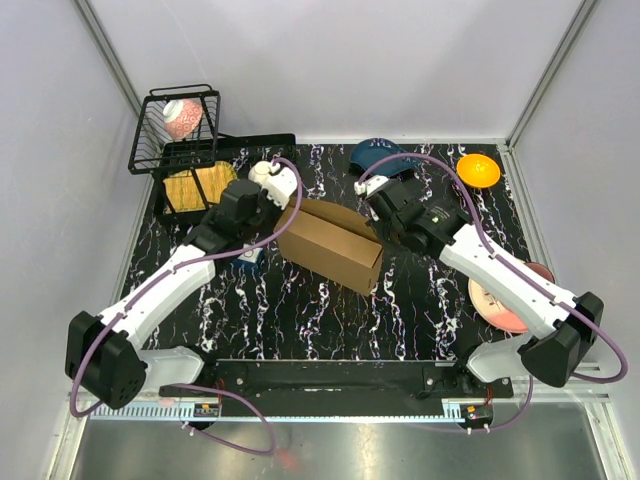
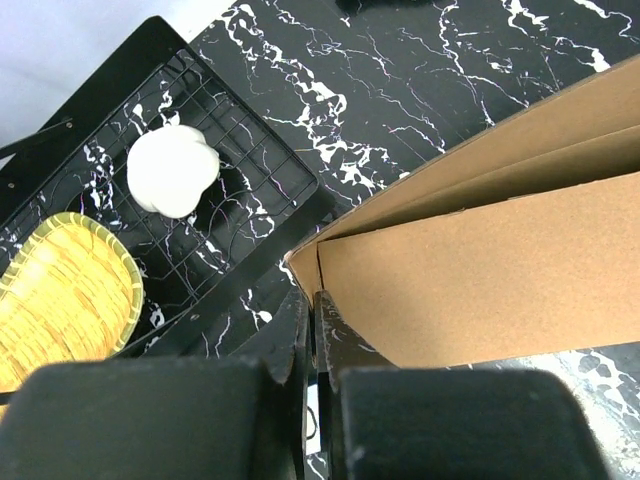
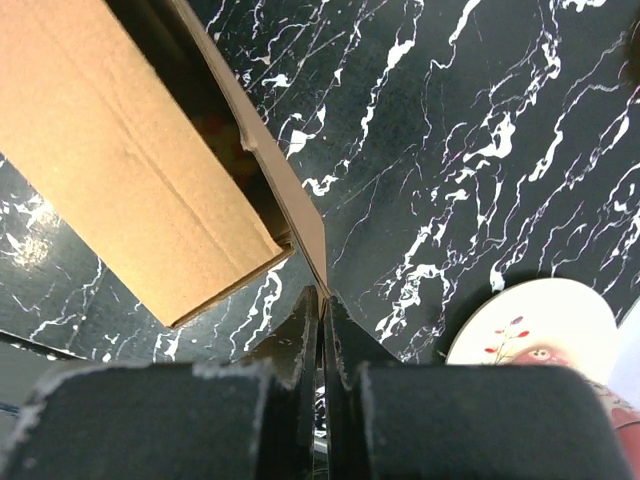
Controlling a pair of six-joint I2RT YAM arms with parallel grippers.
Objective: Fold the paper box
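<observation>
The paper box [image 1: 335, 250] is plain brown cardboard, standing open-topped and slanted in the middle of the black marbled table [image 1: 330, 320]. My left gripper [image 1: 285, 207] is at its far left corner. In the left wrist view the box [image 2: 480, 270] fills the right side, and its corner edge runs into the shut gripper [image 2: 313, 293]. My right gripper [image 1: 375, 222] is at the box's far right end. In the right wrist view a thin wall of the box [image 3: 130, 150] runs edge-on down into the shut gripper [image 3: 322, 291].
At the back left a wire basket [image 1: 175, 128] stands by a black rack [image 2: 250, 170] holding a woven yellow dish [image 2: 60, 300] and a white lump [image 2: 172, 170]. A blue object [image 1: 380, 155], an orange bowl [image 1: 478, 170] and a flowered plate [image 3: 540, 325] lie to the right.
</observation>
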